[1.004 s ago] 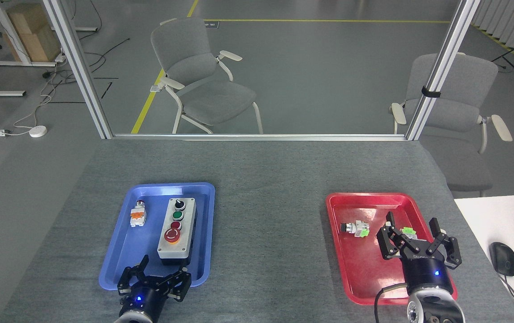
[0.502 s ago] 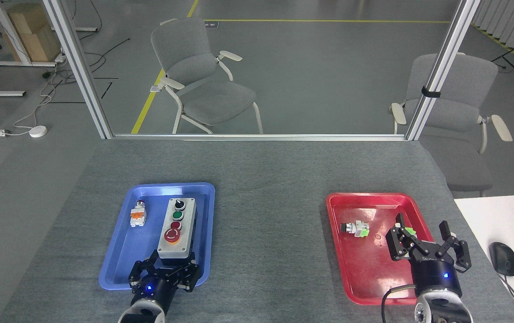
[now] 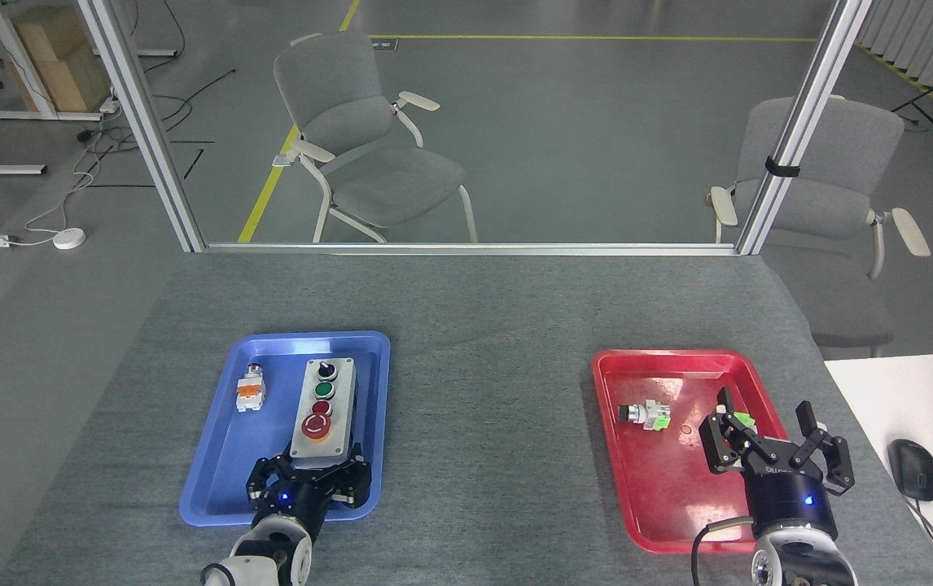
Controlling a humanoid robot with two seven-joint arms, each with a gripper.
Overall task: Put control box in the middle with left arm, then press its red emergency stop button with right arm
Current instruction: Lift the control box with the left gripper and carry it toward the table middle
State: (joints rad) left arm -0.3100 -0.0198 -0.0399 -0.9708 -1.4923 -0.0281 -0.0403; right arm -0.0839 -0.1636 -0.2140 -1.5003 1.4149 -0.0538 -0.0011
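The control box [image 3: 341,407], a light-grey lid over a black base, lies lengthways in the blue tray [image 3: 214,464] at the left. Its red emergency stop button [image 3: 316,425] is the nearest of the row, on a yellow ring. My left gripper [image 3: 308,478] sits at the box's near end, with dark fingers spread to either side of it; I cannot tell whether they touch it. My right gripper [image 3: 772,431] hangs open over the red tray [image 3: 654,496], holding nothing. The middle [image 3: 487,423] is bare grey felt between the two trays.
A small white-and-orange switch part [image 3: 251,389] lies in the blue tray left of the box. The red tray holds a black-and-green part [image 3: 646,415] and a green part [image 3: 743,419] by my right fingers. A white desk [image 3: 906,391] with a mouse [image 3: 914,470] adjoins on the right.
My left gripper moved forward from the tray's front edge up to the control box's near end. My right gripper drew back to the right and then stayed still.
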